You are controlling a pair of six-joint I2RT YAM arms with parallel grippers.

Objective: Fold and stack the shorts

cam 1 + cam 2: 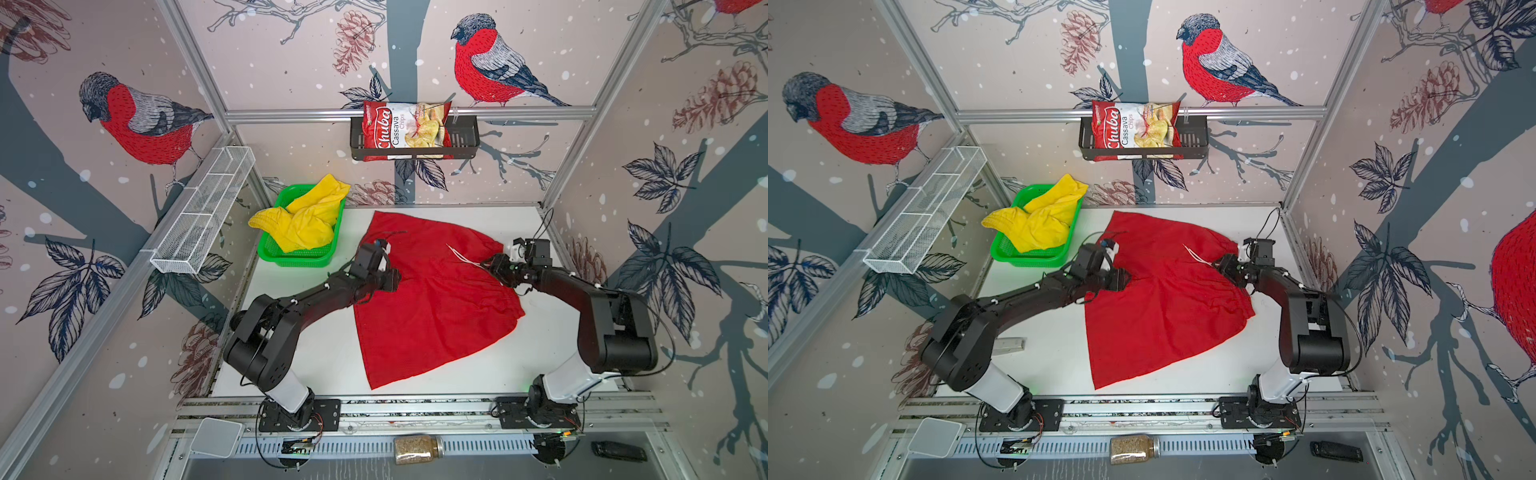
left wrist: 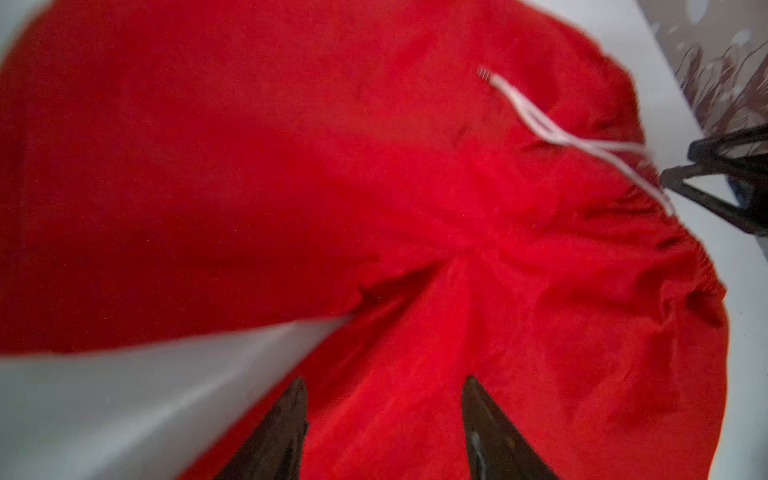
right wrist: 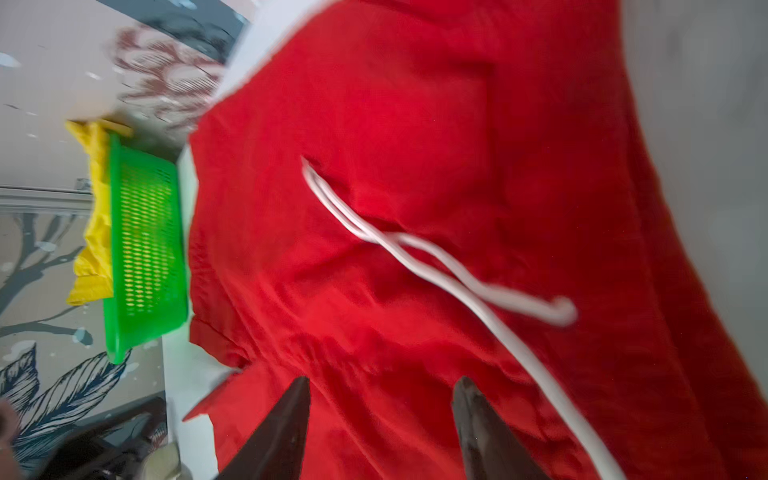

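Black tapered fingers of the left gripper stand apart, clamping nothing, over the crotch notch at 9 o'clock of the plain red cloth shorts, spread flat mid-table. The right gripper, also parted and empty, hangs at 3 o'clock over the waistband, beside the pale drawstring. Crumpled bright yellow shorts lie in the green plastic mesh basket at 10 o'clock. Best to pinch both layers, lift evenly, lay leg upon leg, cord tucked in.

Bullfinch-and-pinecone wallpaper covers three walls framed by aluminium rails around a white tabletop
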